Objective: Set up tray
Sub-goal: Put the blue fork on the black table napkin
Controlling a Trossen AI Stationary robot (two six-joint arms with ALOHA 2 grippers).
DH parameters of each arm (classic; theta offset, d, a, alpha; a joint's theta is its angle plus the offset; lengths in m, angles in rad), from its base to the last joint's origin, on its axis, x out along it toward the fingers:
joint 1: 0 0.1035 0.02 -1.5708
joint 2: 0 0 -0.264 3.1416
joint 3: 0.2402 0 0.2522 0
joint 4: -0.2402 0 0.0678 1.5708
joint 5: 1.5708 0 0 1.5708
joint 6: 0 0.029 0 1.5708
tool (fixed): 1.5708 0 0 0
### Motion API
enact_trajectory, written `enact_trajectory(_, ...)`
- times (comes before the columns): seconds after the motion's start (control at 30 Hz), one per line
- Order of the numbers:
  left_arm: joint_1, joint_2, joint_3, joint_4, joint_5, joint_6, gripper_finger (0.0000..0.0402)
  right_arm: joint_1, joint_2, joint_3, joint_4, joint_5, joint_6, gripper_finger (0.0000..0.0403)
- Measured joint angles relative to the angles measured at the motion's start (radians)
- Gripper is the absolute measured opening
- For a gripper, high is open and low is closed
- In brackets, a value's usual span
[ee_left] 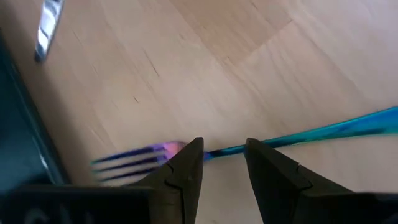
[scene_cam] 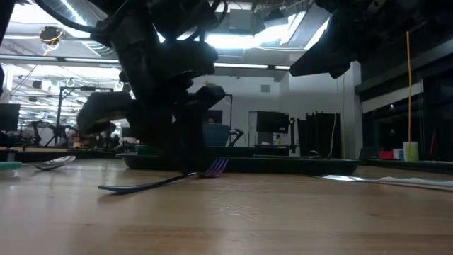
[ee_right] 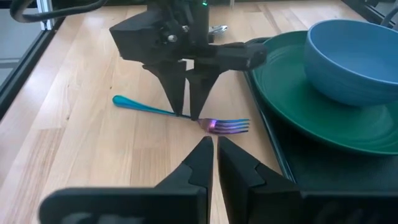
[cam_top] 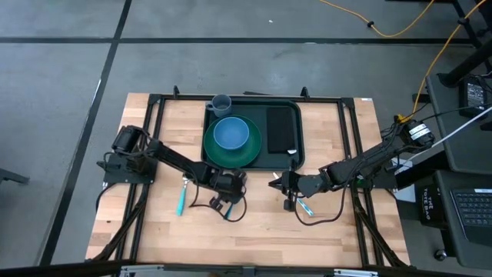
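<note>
A fork [ee_right: 224, 126] with purple tines and a teal handle [ee_left: 323, 132] lies flat on the wooden table, just in front of the dark green tray [cam_top: 300, 158]. My left gripper [ee_right: 189, 116] points down over the fork's neck. It is open, and its two fingertips stand one behind the other along the fork, not across it. My right gripper [ee_right: 213, 148] hangs shut and empty above the table, a little to the right of the fork. The tray holds a green plate [cam_top: 231, 155] with a blue bowl [cam_top: 231, 133] on it. My left gripper's fingertips [ee_left: 189, 155] come from above at the fork's neck [ee_left: 224, 150], which shows in the gap between them. I cannot tell whether they touch it. The fork lies on the table.
A black rectangle [cam_top: 282, 129] lies in the tray's right half, and a grey cup [cam_top: 221, 102] stands at its far left corner. A teal-handled spoon [cam_top: 183, 196] lies left of my left gripper, and another teal utensil [cam_top: 304, 206] lies under my right arm. Bare wood stretches toward the near edge.
</note>
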Motion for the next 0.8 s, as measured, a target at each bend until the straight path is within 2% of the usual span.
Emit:
enact_trajectory(0.2, -0.015, 0.001, -0.002, -0.029, 0.012, -0.221, 0.012, 0.0, 0.0, 0.0, -0.001, -0.002, -0.025, 0.0029)
enact_trajectory(0.47, -0.039, 0.003, -0.003, -0.019, 0.057, -0.503, 0.012, 0.0, 0.0, 0.0, -0.002, -0.074, -0.057, 0.0029)
enact_trajectory(0.6, -0.056, 0.004, -0.004, -0.004, 0.067, -0.528, 0.012, 0.0, 0.0, 0.0, -0.001, -0.074, -0.058, 0.0029)
enact_trajectory(0.8, -0.064, -0.027, -0.009, -0.03, 0.006, -0.491, 0.012, 0.0, 0.0, 0.0, 0.007, -0.073, -0.057, 0.0029)
